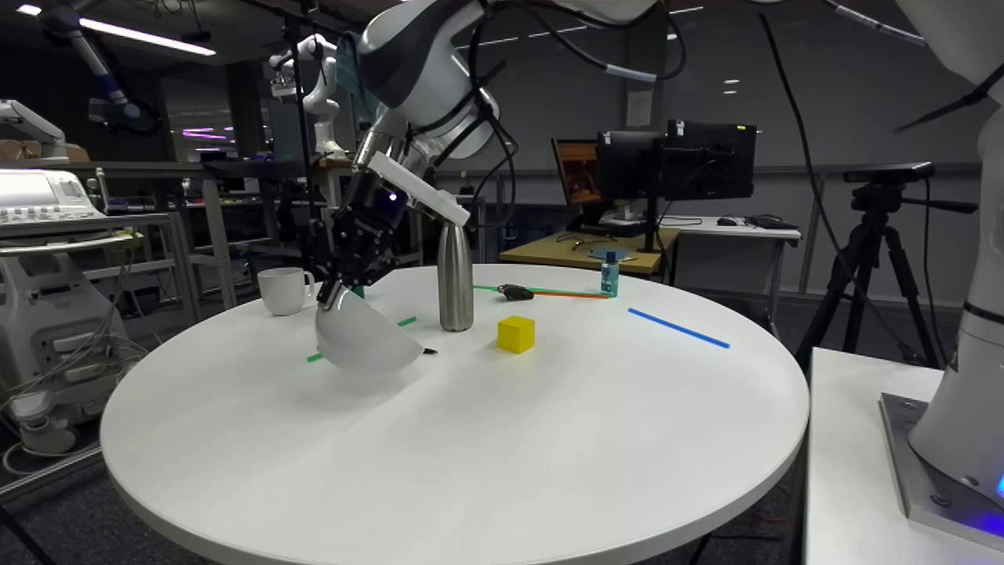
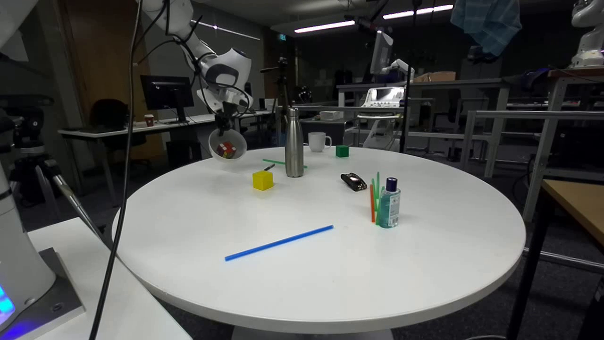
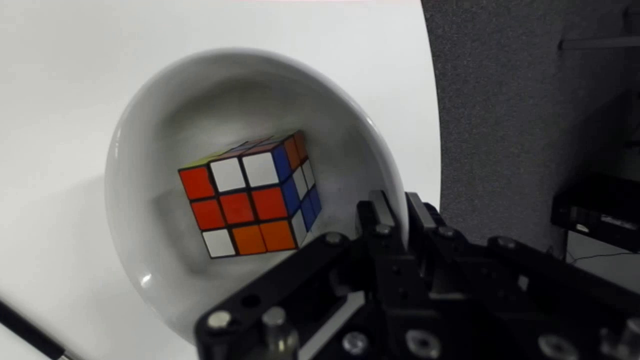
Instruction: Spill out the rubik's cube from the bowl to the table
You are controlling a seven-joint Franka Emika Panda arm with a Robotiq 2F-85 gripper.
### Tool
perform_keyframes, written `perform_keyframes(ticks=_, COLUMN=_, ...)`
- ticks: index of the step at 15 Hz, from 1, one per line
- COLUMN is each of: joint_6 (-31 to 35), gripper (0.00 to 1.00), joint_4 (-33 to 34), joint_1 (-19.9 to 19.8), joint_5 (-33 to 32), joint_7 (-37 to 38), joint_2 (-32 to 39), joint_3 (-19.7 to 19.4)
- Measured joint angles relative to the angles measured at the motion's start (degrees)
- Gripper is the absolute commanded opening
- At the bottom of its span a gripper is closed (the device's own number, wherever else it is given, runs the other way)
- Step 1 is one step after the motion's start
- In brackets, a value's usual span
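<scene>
My gripper (image 3: 401,205), at the lower right of the wrist view, pinches the rim of the white bowl (image 3: 345,155). The Rubik's cube (image 3: 245,200) sits inside the bowl, left of centre in that view, so the spill is not yet done. In an exterior view the bowl is tilted at left of centre, its mouth facing the upper right of the frame, over the round white table (image 1: 502,455); I cannot tell whether its underside touches. I judge this tilt too shallow to free the cube. I should grip firmly, hold the lower lip near the table and tip slowly, letting the cube slide out short of the yellow block (image 1: 516,334) and clear of the steel bottle (image 1: 456,275)
</scene>
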Motion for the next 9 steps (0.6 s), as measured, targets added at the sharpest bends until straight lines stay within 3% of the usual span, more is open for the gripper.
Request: perform_keyframes(ticks=9, joint_6=-3.34, gripper=0.03, joint_4=0.93, joint_1=-2.85, joint_5=10.93, joint_7=-9.27, joint_2=0.03, joint_3=1.95)
